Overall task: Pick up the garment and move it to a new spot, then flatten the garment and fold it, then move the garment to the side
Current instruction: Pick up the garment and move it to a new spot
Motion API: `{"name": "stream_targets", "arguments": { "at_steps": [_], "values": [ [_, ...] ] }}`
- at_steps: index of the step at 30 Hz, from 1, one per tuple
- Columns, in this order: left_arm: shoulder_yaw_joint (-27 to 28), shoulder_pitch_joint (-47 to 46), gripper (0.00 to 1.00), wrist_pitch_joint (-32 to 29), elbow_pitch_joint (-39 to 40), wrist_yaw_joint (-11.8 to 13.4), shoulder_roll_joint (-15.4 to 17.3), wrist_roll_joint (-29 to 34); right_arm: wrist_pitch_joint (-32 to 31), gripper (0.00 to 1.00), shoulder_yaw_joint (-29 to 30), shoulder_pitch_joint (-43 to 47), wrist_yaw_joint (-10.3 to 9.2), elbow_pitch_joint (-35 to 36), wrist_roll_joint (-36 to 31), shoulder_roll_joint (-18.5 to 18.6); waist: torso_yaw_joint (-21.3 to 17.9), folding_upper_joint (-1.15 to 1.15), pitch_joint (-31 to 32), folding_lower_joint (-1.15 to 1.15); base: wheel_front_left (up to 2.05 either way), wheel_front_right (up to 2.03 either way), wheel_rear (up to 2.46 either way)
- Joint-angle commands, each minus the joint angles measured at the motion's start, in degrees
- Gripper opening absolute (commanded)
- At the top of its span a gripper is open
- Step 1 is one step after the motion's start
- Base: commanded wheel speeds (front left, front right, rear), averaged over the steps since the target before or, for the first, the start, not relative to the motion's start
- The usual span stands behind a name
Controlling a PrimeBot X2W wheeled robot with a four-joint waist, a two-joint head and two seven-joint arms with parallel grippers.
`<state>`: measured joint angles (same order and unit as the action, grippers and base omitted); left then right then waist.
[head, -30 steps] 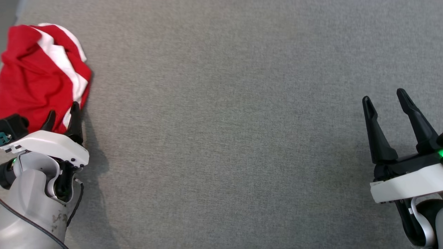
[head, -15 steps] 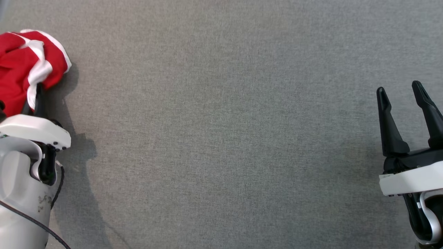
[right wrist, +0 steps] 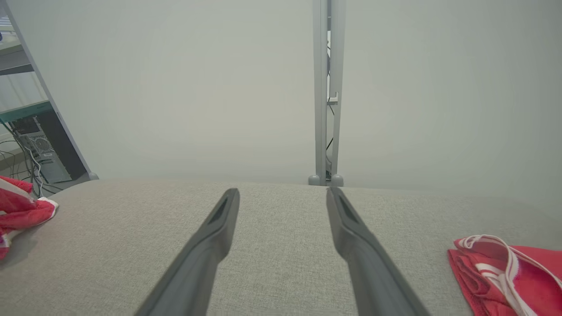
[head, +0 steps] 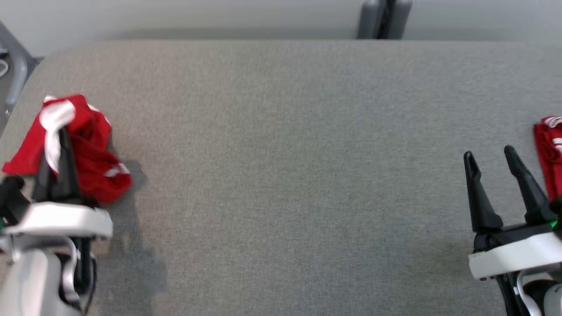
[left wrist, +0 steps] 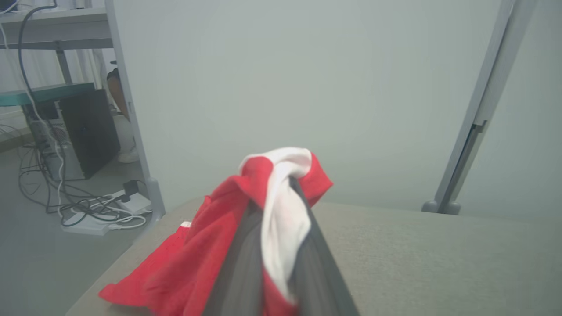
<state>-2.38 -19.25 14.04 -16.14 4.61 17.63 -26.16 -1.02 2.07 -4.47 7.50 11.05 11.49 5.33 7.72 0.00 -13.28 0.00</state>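
The garment (head: 94,171) is a crumpled red cloth with white stripes at the far left of the grey table (head: 285,153). My left gripper (head: 61,131) is shut on a bunched fold of it; in the left wrist view a white band of the garment (left wrist: 210,245) is pinched between the closed fingers near the left gripper's tips (left wrist: 276,193), and the rest hangs down to the table. My right gripper (head: 489,153) stands open over the table's right side with nothing between its fingers (right wrist: 219,228).
A second red garment (head: 549,158) with white trim lies folded at the table's right edge, just right of the right gripper (right wrist: 283,193). A grey post (head: 384,19) stands behind the far edge. Beyond the left edge are a frame leg (head: 15,74) and floor cables (left wrist: 88,206).
The left gripper closed on the garment's edge and raised it into a bunch. The head camera tilted up, bringing the table's far edge into view. The right gripper stays open.
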Motion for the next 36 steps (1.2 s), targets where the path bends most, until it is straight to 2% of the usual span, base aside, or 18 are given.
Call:
{"name": "stream_targets", "arguments": {
  "at_steps": [1, 4, 10, 15, 23, 26, 31, 36],
  "values": [
    [-0.28, 3.51, 0.0, -1.05, 4.44, 1.42, -0.15, 0.75, 0.32, 1.0, -0.04, 1.09, -0.02, -0.19, 0.32, -0.14, -1.7, 0.0, 2.98, 0.0, 0.0, 0.0, 0.0],
    [-0.69, 10.14, 0.0, -4.03, 13.26, 4.25, -0.35, 1.49, 0.69, 1.0, 0.1, 2.3, -0.02, -0.38, 0.23, -0.43, -2.5, 0.0, 4.62, 0.0, 0.0, 0.0, 0.0],
    [-2.16, 20.7, 0.0, -9.84, 27.47, 8.37, -0.82, 2.66, 1.49, 1.0, -0.43, 4.67, -0.02, 0.02, 0.24, -1.02, -3.63, 0.0, 7.03, 0.0, 0.0, 0.0, 0.0],
    [-3.82, 22.54, 0.0, -11.78, 31.9, 8.99, -1.07, 3.2, 2.01, 1.0, -0.67, 5.03, -0.02, 0.71, 0.55, -1.3, -4.32, 0.0, 7.44, 0.0, 0.0, 0.0, 0.0],
    [-9.01, 17.56, 0.0, -13.2, 33.44, 6.44, -2.25, 3.93, 1.42, 1.0, -1.44, 4.11, -0.02, 1.88, 1.17, -1.39, -7.56, 0.0, 6.51, 0.0, 0.0, 0.0, 0.0],
    [-12.05, 13.86, 0.0, -13.75, 32.53, 4.6, -3.33, 4.1, 1.36, 1.0, -2.2, 3.17, -0.02, 2.2, 1.63, -1.5, -10.23, 0.0, 4.81, 0.0, 0.0, 0.0, 0.0],
    [-18.06, 8.16, 0.0, -14.6, 28.09, 0.63, -5.77, 4.14, 2.19, 1.0, -3.1, 1.8, -0.02, 1.65, 2.83, -1.75, -15.46, 0.0, 1.14, 0.0, 0.0, 0.0, 0.0],
    [-21.64, 5.69, 0.0, -14.77, 20.47, -0.89, -8.48, 3.49, 3.56, 1.0, -3.75, 0.8, -0.02, -0.19, 3.88, -2.07, -20.73, 0.0, -2.69, 0.0, 0.0, 0.0, 0.0]
  ]
}}
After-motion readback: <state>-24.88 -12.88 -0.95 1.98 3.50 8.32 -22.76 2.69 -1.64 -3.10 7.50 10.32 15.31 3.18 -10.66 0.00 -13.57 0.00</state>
